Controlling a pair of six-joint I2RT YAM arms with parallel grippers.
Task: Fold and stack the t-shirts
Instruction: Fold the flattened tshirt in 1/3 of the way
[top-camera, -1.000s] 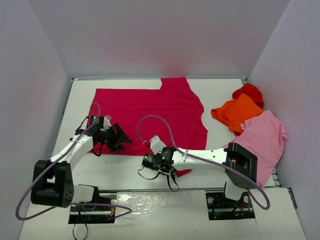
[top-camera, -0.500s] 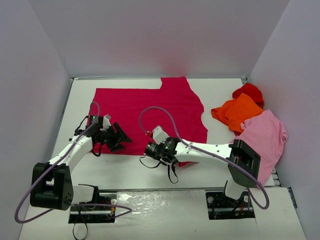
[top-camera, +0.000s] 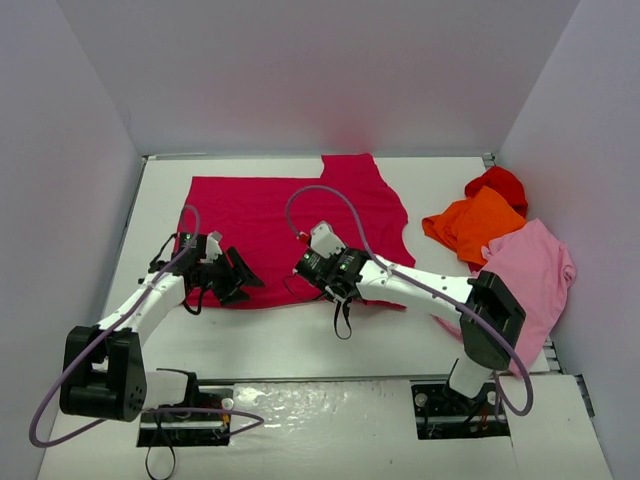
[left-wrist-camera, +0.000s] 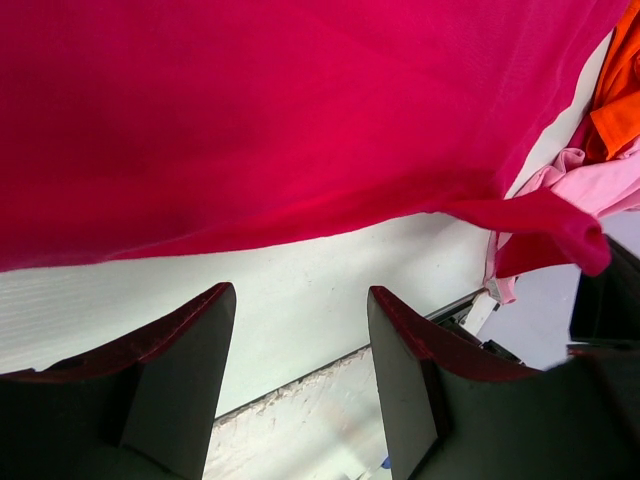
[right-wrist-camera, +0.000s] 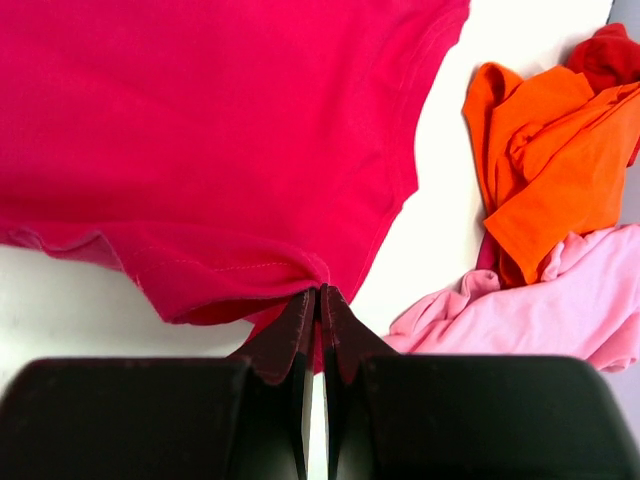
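The right gripper (right-wrist-camera: 320, 296) was closed tight, pinching a folded bit of hem on the crimson t-shirt (right-wrist-camera: 220, 130), which spread flat ahead of it and to its left. Ahead to its right lay the orange t-shirt (right-wrist-camera: 540, 150), the bright red t-shirt (right-wrist-camera: 605, 50) beyond it, and the light pink t-shirt (right-wrist-camera: 560, 310) nearer. The left gripper (left-wrist-camera: 300, 300) stood half open and held nothing, with the crimson hem just ahead of its fingertips over the white table (left-wrist-camera: 300, 260).

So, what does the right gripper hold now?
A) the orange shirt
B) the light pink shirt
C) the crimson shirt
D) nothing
C: the right wrist view shows the right gripper shut on a stitched edge of the crimson shirt; the orange shirt and light pink shirt lie apart.
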